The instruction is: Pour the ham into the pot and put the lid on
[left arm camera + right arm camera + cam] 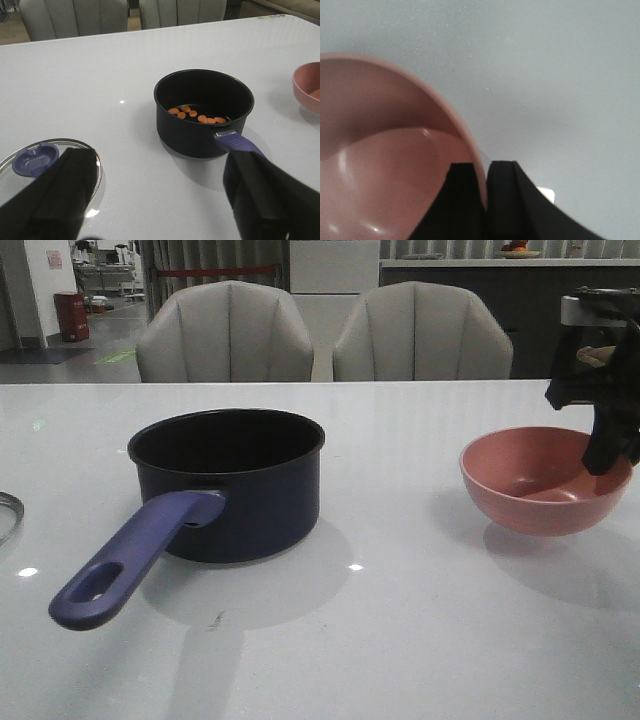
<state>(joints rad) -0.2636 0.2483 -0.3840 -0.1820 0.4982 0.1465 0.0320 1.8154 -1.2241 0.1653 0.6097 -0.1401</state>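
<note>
The dark navy pot point(230, 490) stands left of centre, its blue-purple handle point(130, 560) pointing toward me. In the left wrist view several orange ham pieces point(195, 115) lie on the bottom of the pot point(200, 137). The glass lid point(55, 146) lies flat on the table left of the pot, and only its edge point(5, 515) shows in the front view. My left gripper point(160, 165) hangs open over the table between lid and handle, holding nothing. My right gripper point(605, 455) point(482, 167) is shut on the rim of the empty pink bowl point(535, 480) point(385, 165), upright at the right.
Two grey chairs point(225, 335) point(420, 330) stand behind the far edge of the white table point(400, 620). The pink bowl point(307, 90) also shows at the edge of the left wrist view, well apart from the pot.
</note>
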